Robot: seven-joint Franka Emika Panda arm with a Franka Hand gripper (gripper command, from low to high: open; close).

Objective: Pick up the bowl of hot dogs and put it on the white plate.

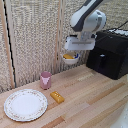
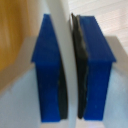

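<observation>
My gripper (image 1: 72,52) hangs in the air well above the wooden table, shut on the rim of the hot dog bowl (image 1: 70,59). The small white bowl is lifted and looks about level, with the yellow-orange hot dogs (image 1: 68,56) showing inside. In the wrist view the two blue fingers (image 2: 47,70) of the gripper (image 2: 70,75) pinch the thin white bowl wall (image 2: 61,25) between their dark pads. The white plate (image 1: 25,105) lies flat on the table at the exterior view's lower left, far below and to the left of the bowl.
A pink cup (image 1: 46,80) stands between bowl and plate. An orange-yellow block (image 1: 57,96) lies right of the plate. A black appliance (image 1: 110,52) stands at the exterior view's right. A woven screen (image 1: 30,35) backs the wooden table (image 1: 90,100).
</observation>
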